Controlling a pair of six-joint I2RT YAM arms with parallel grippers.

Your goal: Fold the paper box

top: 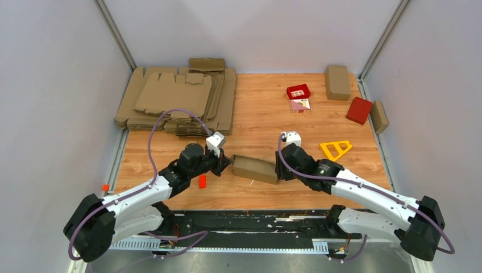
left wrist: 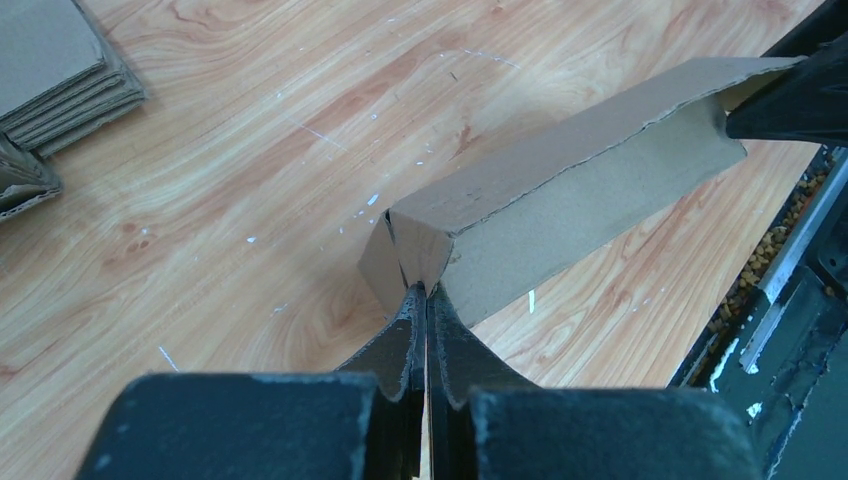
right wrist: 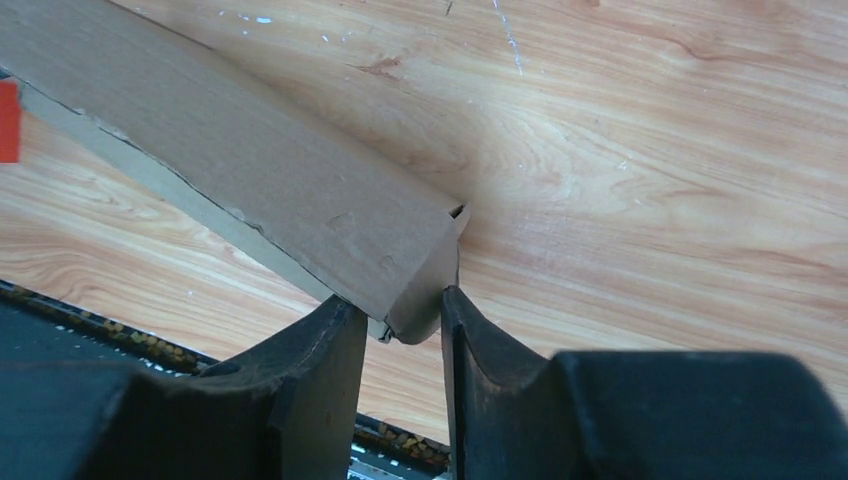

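The paper box (top: 254,168) is a small oblong brown carton lying on the wooden table between my two arms. My left gripper (top: 227,164) is at its left end. In the left wrist view the jaws (left wrist: 425,292) are pressed together at the end flaps of the box (left wrist: 580,190), with a thin tan strip between them. My right gripper (top: 278,168) is at the right end. In the right wrist view its fingers (right wrist: 400,310) stand on either side of the box's end corner (right wrist: 250,170), touching it.
A stack of flat cardboard sheets (top: 176,99) lies at the back left. Two folded brown cartons (top: 337,82) (top: 379,116), two red boxes (top: 298,91) (top: 359,110) and a yellow triangular frame (top: 335,149) lie on the right. A small red piece (top: 202,181) lies by the left arm.
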